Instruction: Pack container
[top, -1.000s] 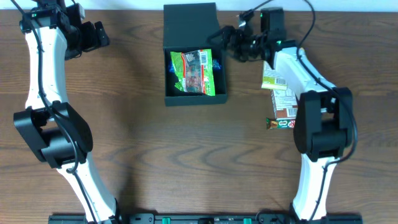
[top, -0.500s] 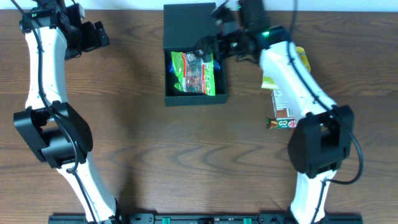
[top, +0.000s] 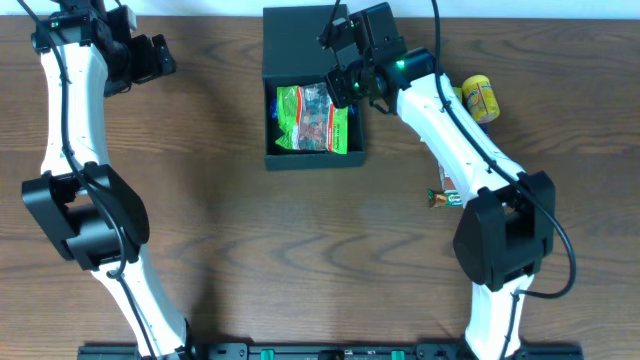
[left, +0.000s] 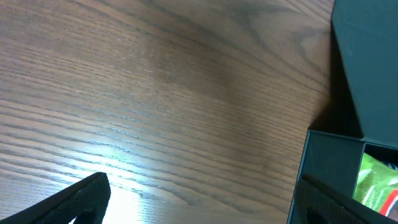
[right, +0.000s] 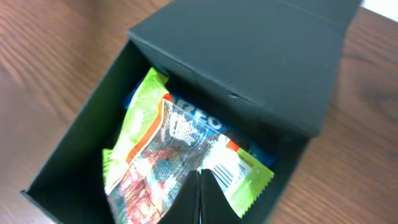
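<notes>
The wood surface (top: 220, 230) carries everything. The right arm (top: 450, 130) stretches diagonally from its base at the near right up and over the container's right rim, elbow well extended and wrist tipped down into the box. The left arm (top: 70, 100) is stretched out to the far left, well apart from the work. The container (top: 312, 160), a black box, sits at the far-middle of the surface w/ its lid (top: 300, 40) hinged open toward the far edge, so the mouth faces up. It's approx square, so no long axis to speak of. Inside lies a green packet (top: 308, 120), long axis roughly front-to-back but skewed, one corner riding up near the right wall. A blue packet (right: 189, 117) shows underneath it. A yellow can (top: 481, 98) waits on the surface right of the box, beside the right arm. The right claw (top: 345, 82) is clenched, tips together directly above the green packet at the box's far-right corner; can't tell if it touches, and nothing shows btw the tips. The left claw (top: 152, 57) is spread wide, empty. A small bar (top: 447, 199) lies near the right arm's base. The right arm is far nearer, so prob. it does the next fetch, w/ the loose items lying to its right.
</notes>
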